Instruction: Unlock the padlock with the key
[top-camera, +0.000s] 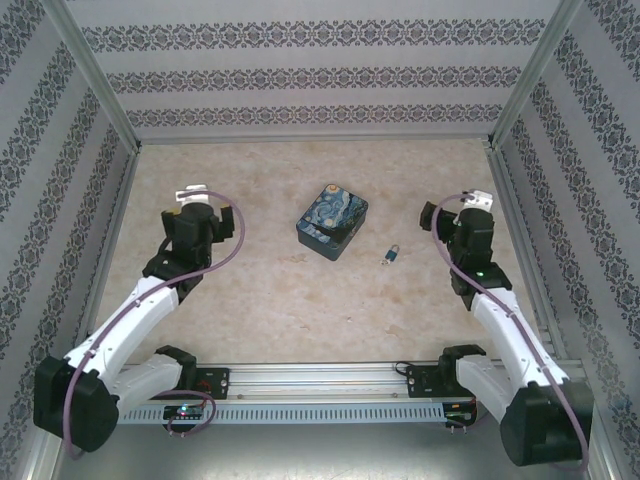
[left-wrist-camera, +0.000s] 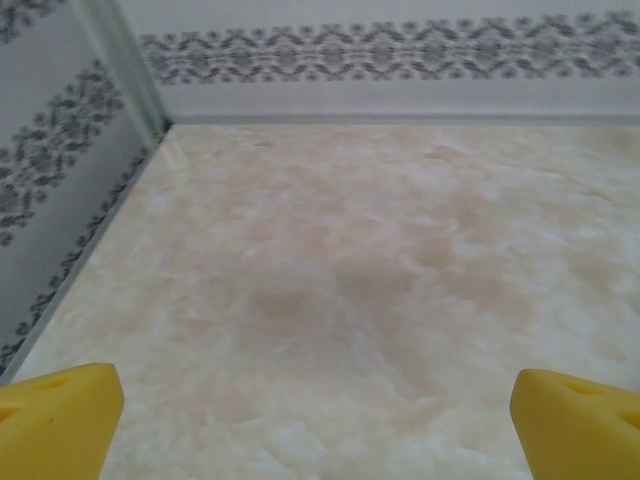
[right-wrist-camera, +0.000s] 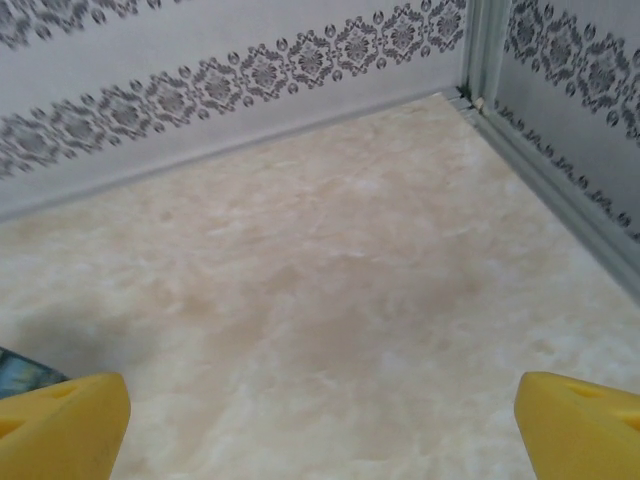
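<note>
1. The padlock (top-camera: 396, 250) lies on the table (top-camera: 270, 300), near the right side of the box (top-camera: 332, 221).
2. A small dark piece at its near-left end is, I think, the key (top-camera: 385, 261). It is too small to tell if it is inserted or only touching.
3. Together they make a line from near-left to far-right.
4. The right gripper (right-wrist-camera: 320, 425) is spread wide and holds nothing. The padlock lies to its left, a little toward the bases, so this arm is nearer.
5. The left gripper (left-wrist-camera: 318, 425) is also spread and empty, well apart, with the box between.
</note>
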